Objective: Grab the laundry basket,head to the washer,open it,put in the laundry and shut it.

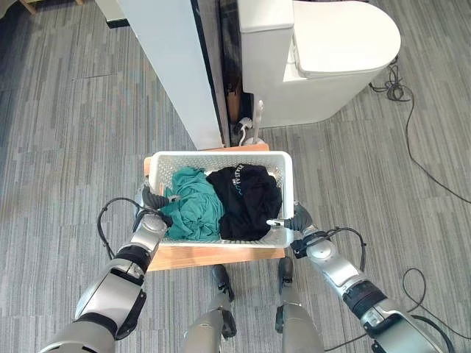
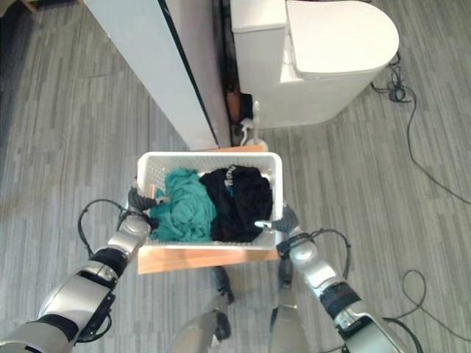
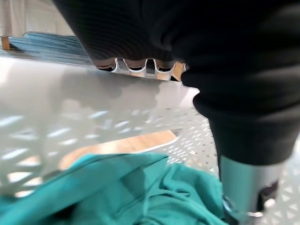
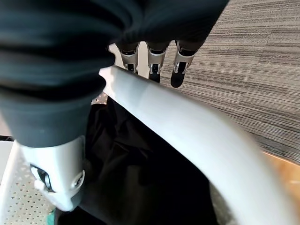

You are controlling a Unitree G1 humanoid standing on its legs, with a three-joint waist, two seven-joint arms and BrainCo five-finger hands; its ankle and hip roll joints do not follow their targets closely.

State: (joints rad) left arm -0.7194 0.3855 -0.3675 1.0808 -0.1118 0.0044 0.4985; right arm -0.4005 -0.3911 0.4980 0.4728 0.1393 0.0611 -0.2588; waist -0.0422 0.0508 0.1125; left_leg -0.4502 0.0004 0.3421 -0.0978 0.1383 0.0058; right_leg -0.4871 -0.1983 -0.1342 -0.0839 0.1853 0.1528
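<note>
On the wooden stand (image 1: 213, 257), perforated white plastic basket (image 1: 221, 159) holds rumpled cloth.

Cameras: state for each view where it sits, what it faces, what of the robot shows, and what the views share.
Left and right eye views: on the head, looking down at the white basket on a wooden stand; both arms show.
Left wrist view: on the left wrist, along the left hand hooked over the basket rim, above the teal garment.
Right wrist view: along the right hand clasping the rim, beside the black garment.
All share the basket.
</note>
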